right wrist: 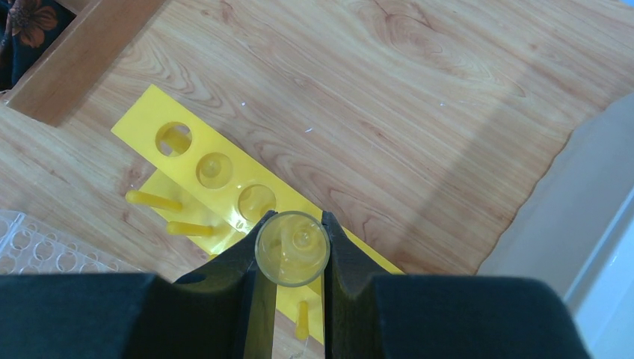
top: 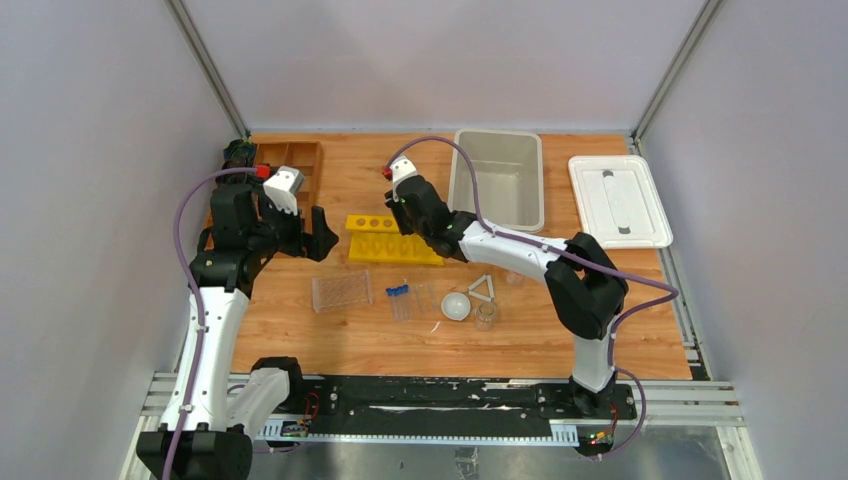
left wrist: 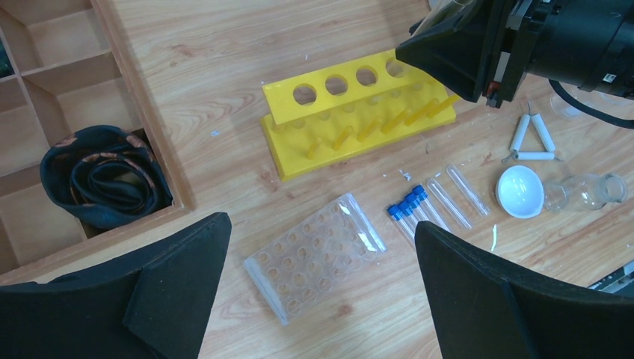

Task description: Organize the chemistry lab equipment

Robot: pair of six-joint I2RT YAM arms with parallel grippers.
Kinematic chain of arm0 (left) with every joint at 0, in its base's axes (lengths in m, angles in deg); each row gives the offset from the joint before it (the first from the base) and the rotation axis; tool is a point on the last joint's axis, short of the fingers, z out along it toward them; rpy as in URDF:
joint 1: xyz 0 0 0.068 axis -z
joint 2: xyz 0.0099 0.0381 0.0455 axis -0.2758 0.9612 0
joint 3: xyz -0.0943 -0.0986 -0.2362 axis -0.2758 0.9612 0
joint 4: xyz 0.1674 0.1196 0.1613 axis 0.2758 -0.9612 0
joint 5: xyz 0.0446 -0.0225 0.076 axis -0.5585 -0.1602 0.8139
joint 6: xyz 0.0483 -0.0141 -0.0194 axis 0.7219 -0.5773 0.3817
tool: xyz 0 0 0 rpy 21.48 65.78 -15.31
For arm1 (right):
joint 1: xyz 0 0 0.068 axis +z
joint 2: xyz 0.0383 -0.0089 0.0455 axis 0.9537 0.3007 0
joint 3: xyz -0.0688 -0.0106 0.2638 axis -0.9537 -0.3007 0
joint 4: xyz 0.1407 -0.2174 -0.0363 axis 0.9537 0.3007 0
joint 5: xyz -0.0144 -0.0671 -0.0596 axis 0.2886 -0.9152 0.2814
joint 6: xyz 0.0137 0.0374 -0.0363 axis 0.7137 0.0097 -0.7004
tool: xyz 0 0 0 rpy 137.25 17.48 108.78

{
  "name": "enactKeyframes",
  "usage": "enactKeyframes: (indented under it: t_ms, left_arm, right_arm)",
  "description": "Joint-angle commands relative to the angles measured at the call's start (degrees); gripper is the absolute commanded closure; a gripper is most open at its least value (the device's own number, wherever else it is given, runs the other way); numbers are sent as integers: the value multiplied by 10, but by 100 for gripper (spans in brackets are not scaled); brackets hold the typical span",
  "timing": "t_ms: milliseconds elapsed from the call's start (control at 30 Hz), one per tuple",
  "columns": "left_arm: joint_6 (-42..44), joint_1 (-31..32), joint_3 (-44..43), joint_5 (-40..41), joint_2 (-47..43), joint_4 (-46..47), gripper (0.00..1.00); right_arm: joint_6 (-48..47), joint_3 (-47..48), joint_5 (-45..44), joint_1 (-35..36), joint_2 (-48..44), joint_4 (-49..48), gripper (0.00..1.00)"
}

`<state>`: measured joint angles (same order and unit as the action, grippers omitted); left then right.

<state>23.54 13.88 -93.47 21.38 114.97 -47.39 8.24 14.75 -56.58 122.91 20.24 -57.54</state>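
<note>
Clear tube clamped in tilted right jaws over yellow rack; left jaws wide apart, hovering.

You see the clear plastic rack lying flat, the blue-capped tubes side by side at its 3 o'clock. Farther along sits the white round bowl, with the white triangle at its 1 o'clock and a small glass beaker at 4. One clear tube stands upright, pinched in the right gripper.
</note>
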Motion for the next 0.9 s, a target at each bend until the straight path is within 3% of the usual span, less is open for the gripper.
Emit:
enactKeyframes:
  t_ms: [0,167,267,433,567,700,867]
  left_arm:
    - [7,-2,-18,6,-4,4,0]
    - [8,-2,-15,8,-6,5,0]
    - [8,-2,-12,10,-7,5,0]
    - [11,-3,-15,12,-9,2,0]
    - [8,-2,-20,9,-8,-1,0]
    - [4,-3,-23,8,-10,-5,0]
    - [6,-2,-30,5,-15,-13,0]
  right_arm:
    - [10,13,0,-11,12,2,100]
    - [18,4,7,-15,18,-4,97]
    - [19,-10,11,-16,17,-18,83]
    - [15,-17,8,-17,-11,-29,44]
    - [17,15,-3,-15,-50,13,26]
    - [51,34,-23,-12,-107,93,23]
    - [121,2,-50,14,-171,200,40]
